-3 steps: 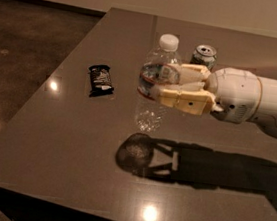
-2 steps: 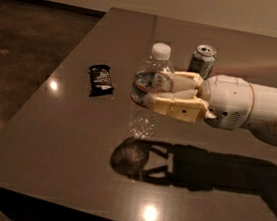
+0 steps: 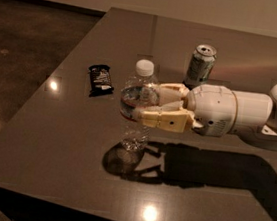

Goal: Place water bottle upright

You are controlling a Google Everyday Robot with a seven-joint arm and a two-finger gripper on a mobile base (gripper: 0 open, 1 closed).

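Now | gripper (image 3: 140,104) clamped on water bottle (image 3: 135,135) | bottle upright | label unreadable

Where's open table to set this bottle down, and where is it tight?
The tool, at table centre, grips the water bottle upright. Bare: the near strip of table in front of the bottle, and the far stretch beyond the snack packet. Tight: between the packet and the bottle, and behind the tool by the can.
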